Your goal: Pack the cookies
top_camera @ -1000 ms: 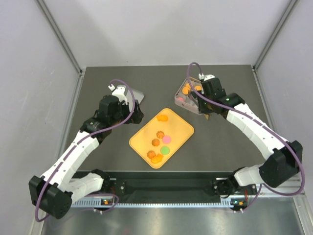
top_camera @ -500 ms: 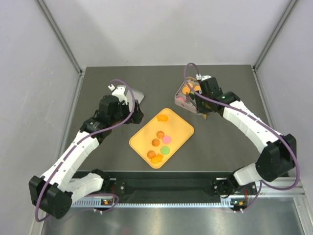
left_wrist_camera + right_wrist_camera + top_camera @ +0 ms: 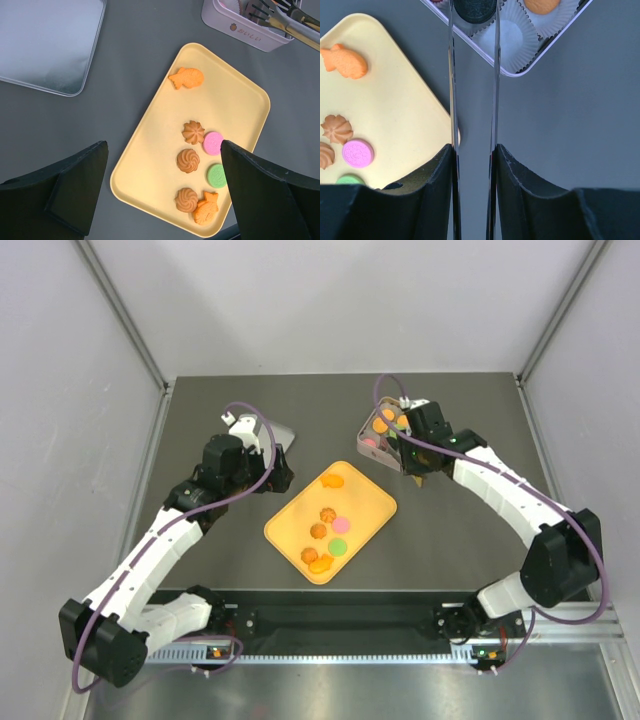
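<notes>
Over tin [image 3: 507, 74], right jaws pinch black cookie [image 3: 475, 10], narrowly parted. Left jaws wide apart, empty, beside tray [image 3: 240, 100]. Few cookies [image 3: 540, 4] packed in tin; seven left on tray.

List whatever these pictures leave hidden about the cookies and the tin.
Top view: the right arm covers part of the tin; packed count unknown.
Right wrist view: the top edge cuts off the black cookie; whether it rests in the tin is unclear.
Left wrist view: the left gripper hides part of the green cookie.
</notes>
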